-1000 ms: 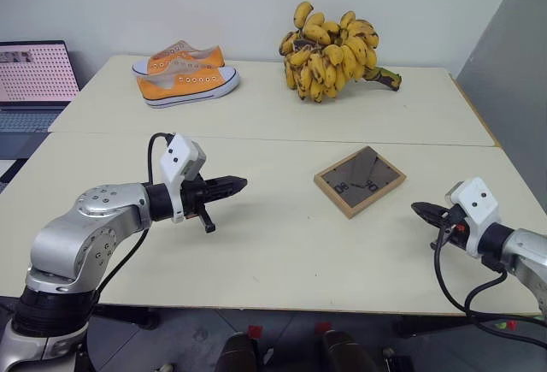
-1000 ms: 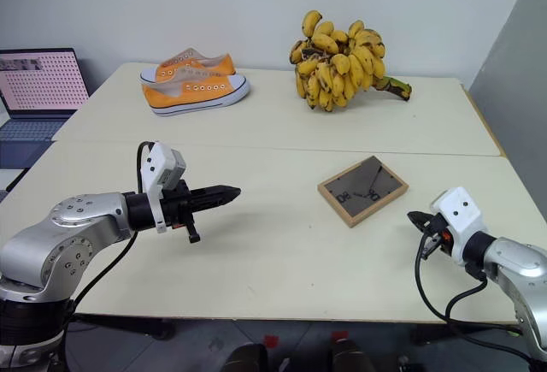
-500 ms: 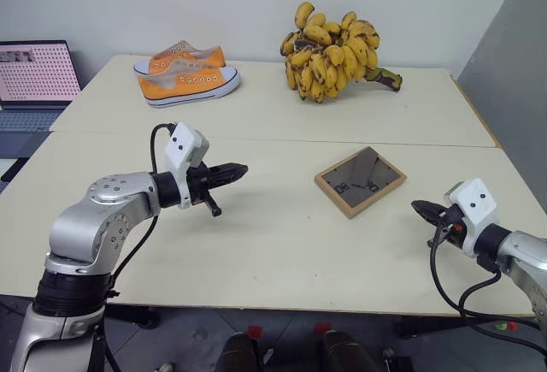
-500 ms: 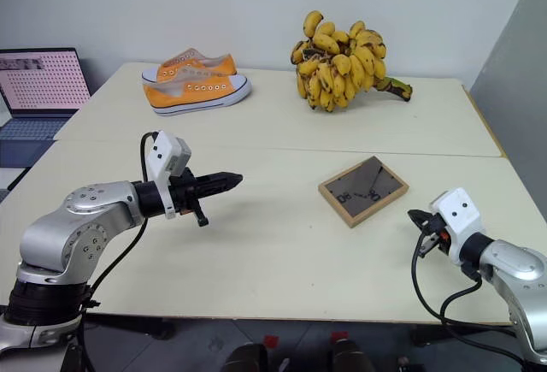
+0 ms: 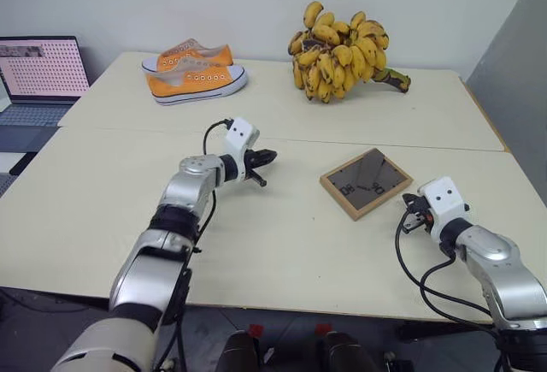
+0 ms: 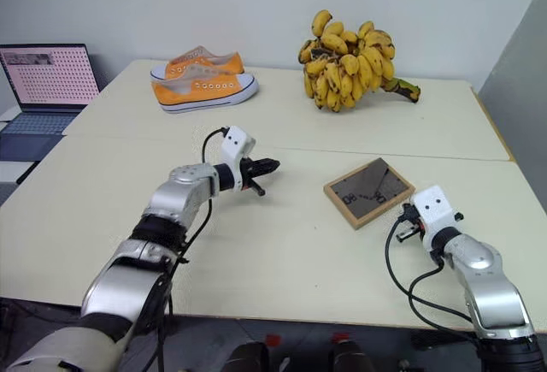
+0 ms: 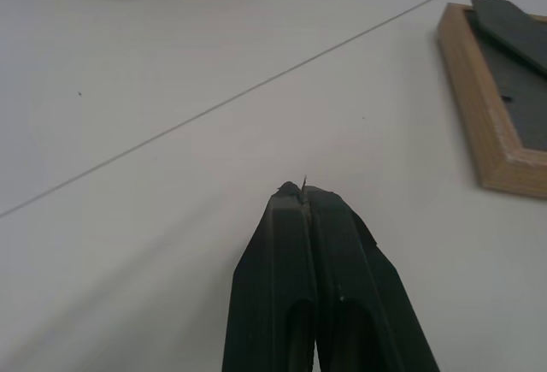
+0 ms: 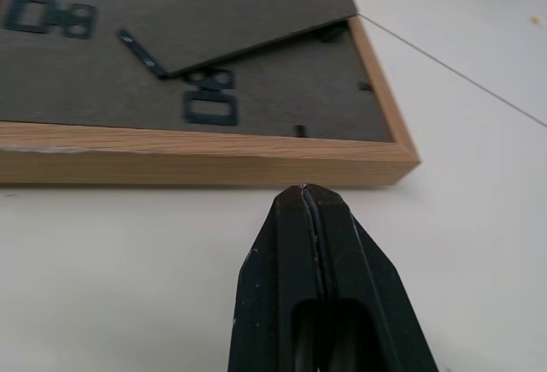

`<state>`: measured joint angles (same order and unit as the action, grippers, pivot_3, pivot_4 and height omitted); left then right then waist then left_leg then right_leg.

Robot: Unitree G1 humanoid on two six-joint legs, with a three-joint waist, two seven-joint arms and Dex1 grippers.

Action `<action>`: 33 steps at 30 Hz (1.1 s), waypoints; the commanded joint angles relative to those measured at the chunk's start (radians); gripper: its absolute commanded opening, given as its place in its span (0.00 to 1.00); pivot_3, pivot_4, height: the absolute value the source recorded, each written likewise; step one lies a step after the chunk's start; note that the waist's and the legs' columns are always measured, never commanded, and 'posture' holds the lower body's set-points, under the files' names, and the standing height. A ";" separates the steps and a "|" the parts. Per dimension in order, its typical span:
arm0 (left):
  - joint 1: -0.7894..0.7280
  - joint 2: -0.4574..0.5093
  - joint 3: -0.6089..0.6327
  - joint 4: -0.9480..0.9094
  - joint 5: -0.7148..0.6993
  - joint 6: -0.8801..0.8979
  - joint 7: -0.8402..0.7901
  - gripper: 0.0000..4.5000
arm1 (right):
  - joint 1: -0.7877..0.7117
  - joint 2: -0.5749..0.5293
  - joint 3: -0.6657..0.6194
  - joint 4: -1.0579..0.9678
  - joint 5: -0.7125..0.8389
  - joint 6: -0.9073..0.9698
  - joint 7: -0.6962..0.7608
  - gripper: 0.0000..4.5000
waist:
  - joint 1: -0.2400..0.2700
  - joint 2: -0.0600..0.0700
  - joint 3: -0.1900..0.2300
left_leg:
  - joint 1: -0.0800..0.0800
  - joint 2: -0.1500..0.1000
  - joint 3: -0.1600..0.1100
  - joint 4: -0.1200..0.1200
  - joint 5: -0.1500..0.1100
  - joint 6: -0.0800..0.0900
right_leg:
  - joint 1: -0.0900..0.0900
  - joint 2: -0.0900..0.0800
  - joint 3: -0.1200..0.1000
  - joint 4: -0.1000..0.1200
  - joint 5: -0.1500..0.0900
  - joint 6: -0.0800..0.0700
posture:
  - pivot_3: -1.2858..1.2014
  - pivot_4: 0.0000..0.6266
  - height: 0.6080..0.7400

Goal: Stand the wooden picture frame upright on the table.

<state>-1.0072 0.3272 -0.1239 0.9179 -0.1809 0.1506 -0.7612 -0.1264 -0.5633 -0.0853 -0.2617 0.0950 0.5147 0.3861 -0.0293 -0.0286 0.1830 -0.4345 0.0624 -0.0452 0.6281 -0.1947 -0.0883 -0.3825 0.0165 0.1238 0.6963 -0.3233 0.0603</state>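
The wooden picture frame [image 5: 366, 183] lies flat on the table [image 5: 273, 244], right of centre, its dark back panel and fold-out stand [image 8: 256, 21] facing up. My right gripper [image 5: 408, 222] is shut and empty, its tip close to the frame's near right edge [image 8: 205, 165]; I cannot tell if it touches. My left gripper [image 5: 268, 156] is shut and empty. It hovers just over the table to the left of the frame, pointing toward it, with the frame's corner [image 7: 500, 120] a short way ahead of its closed fingers [image 7: 312, 252].
A pair of orange sneakers [image 5: 195, 77] sits at the back left and a large bunch of bananas [image 5: 342, 49] at the back centre. A laptop [image 5: 38, 77] stands off the table's left end. A seam [image 5: 359, 143] crosses the tabletop behind the frame.
My left arm has stretched forward and right, bringing its shut gripper nearer the frame. My right gripper has edged forward up to the frame's near edge. The camera view has shifted slightly.
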 commanded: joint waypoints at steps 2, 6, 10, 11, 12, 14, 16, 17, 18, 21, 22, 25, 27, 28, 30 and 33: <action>-0.122 -0.088 0.002 0.194 0.070 -0.159 -0.005 0.01 | -0.003 0.024 -0.009 -0.071 -0.027 0.025 -0.050 0.00 | 0.000 0.000 0.000 | 0.000 0.000 0.000 0.000 0.000 0.000 | 0.000 0.000 0.000 0.000 0.000 0.000 | 0.52 0.24 1.00; -0.165 -0.143 0.009 0.279 0.103 -0.204 -0.031 0.01 | 0.003 0.035 0.001 -0.098 -0.057 0.051 -0.083 0.00 | -0.004 0.000 0.000 | 0.000 0.000 -0.001 0.001 0.000 0.000 | 0.001 0.000 0.000 0.001 0.000 0.000 | 0.52 0.24 1.00; -0.172 -0.170 -0.002 0.319 0.146 -0.227 -0.057 0.01 | -0.011 0.051 0.006 -0.124 -0.074 0.082 -0.111 0.00 | -0.006 0.000 0.000 | 0.001 0.000 -0.001 0.001 0.000 0.000 | 0.001 0.000 0.000 0.002 0.000 0.000 | 0.52 0.24 1.00; -0.171 -0.175 -0.011 0.328 0.163 -0.224 -0.060 0.01 | -0.012 0.056 0.004 -0.136 -0.076 0.091 -0.116 0.00 | -0.005 0.000 0.000 | 0.000 0.000 -0.001 0.001 0.000 0.000 | 0.001 0.001 0.000 0.002 0.000 0.000 | 0.52 0.24 1.00; -0.170 -0.180 -0.018 0.335 0.178 -0.221 -0.064 0.01 | -0.012 0.062 0.002 -0.145 -0.079 0.097 -0.121 0.00 | -0.005 0.000 0.000 | 0.000 0.000 -0.001 0.001 0.000 0.000 | 0.001 0.000 0.000 0.002 0.000 0.000 | 0.52 0.24 1.00; -0.165 -0.188 -0.028 0.339 0.202 -0.239 -0.087 0.01 | -0.012 0.073 -0.001 -0.153 -0.089 0.107 -0.135 0.00 | -0.005 0.000 0.000 | 0.000 -0.001 -0.002 0.001 0.000 0.000 | 0.001 0.000 0.000 0.002 0.000 0.000 | 0.52 0.24 1.00; -0.162 -0.198 -0.035 0.344 0.220 -0.246 -0.099 0.01 | -0.014 0.081 0.004 -0.152 -0.097 0.117 -0.146 0.00 | -0.004 0.000 0.000 | 0.000 -0.001 -0.002 0.001 0.000 0.000 | 0.001 0.000 0.000 0.002 0.000 0.000 | 0.52 0.24 1.00; -0.163 -0.205 -0.040 0.349 0.233 -0.246 -0.092 0.01 | -0.013 0.085 0.008 -0.154 -0.100 0.121 -0.149 0.00 | -0.003 0.000 0.000 | 0.000 -0.001 -0.002 0.001 0.000 0.000 | 0.001 0.000 -0.001 0.002 0.000 0.000 | 0.52 0.24 1.00; -0.163 -0.212 -0.042 0.354 0.243 -0.244 -0.084 0.01 | -0.012 0.088 0.012 -0.160 -0.102 0.126 -0.152 0.00 | -0.003 0.000 0.000 | 0.000 -0.001 -0.002 0.001 0.000 0.000 | 0.001 0.000 -0.001 0.002 0.000 0.000 | 0.52 0.24 1.00; -0.167 -0.230 -0.039 0.363 0.267 -0.242 -0.040 0.01 | -0.002 0.097 0.008 -0.191 -0.103 0.146 -0.156 0.00 | -0.003 0.000 0.000 | 0.000 -0.001 -0.002 0.001 0.000 0.000 | 0.001 0.000 -0.001 0.002 0.000 0.000 | 0.52 0.24 1.00; -0.169 -0.234 -0.037 0.366 0.274 -0.246 -0.020 0.01 | 0.002 0.100 0.000 -0.200 -0.099 0.153 -0.157 0.00 | -0.003 0.000 0.000 | 0.000 -0.001 -0.002 0.001 0.000 0.000 | 0.001 0.000 -0.001 0.002 0.000 0.000 | 0.52 0.24 1.00; -0.173 -0.245 -0.035 0.375 0.294 -0.246 0.021 0.01 | 0.016 0.102 -0.012 -0.215 -0.095 0.167 -0.157 0.00 | -0.003 0.000 0.000 | 0.000 -0.001 -0.002 0.001 0.000 0.000 | 0.001 0.000 -0.001 0.002 0.000 0.000 | 0.52 0.24 1.00; -0.175 -0.252 -0.039 0.382 0.311 -0.249 0.042 0.01 | 0.025 0.105 -0.013 -0.222 -0.095 0.173 -0.157 0.00 | -0.003 0.000 0.000 | 0.000 -0.001 -0.003 0.001 0.000 0.000 | 0.001 0.000 -0.001 0.002 0.000 0.000 | 0.52 0.24 1.00; -0.178 -0.256 -0.039 0.386 0.318 -0.246 0.059 0.01 | 0.031 0.108 -0.012 -0.226 -0.095 0.175 -0.158 0.00 | -0.003 0.000 0.000 | 0.000 -0.001 -0.003 0.001 0.000 0.000 | 0.002 0.000 -0.001 0.002 0.000 0.000 | 0.52 0.24 1.00; -0.185 -0.263 -0.034 0.393 0.327 -0.237 0.095 0.01 | 0.038 0.110 -0.010 -0.230 -0.096 0.177 -0.158 0.00 | -0.003 0.000 0.000 | 0.000 -0.001 -0.003 0.001 0.000 0.000 | 0.002 0.000 -0.001 0.002 0.000 0.000 | 0.52 0.24 1.00; -0.195 -0.277 -0.022 0.399 0.330 -0.231 0.121 0.01 | 0.041 0.116 -0.012 -0.224 -0.098 0.180 -0.162 0.00 | -0.003 0.000 0.000 | 0.000 -0.001 -0.003 0.001 0.000 0.000 | 0.002 0.000 -0.001 0.002 0.000 0.000 | 0.52 0.24 1.00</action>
<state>-1.1668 0.0649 -0.1592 1.3144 0.1431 -0.0734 -0.6619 -0.0870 -0.4495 -0.0690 -0.4406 0.0027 0.6984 0.2358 -0.0321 -0.0285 0.1830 -0.4340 0.0617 -0.0482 0.6289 -0.1943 -0.0884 -0.3807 0.0168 0.1225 0.6981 -0.3234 0.0606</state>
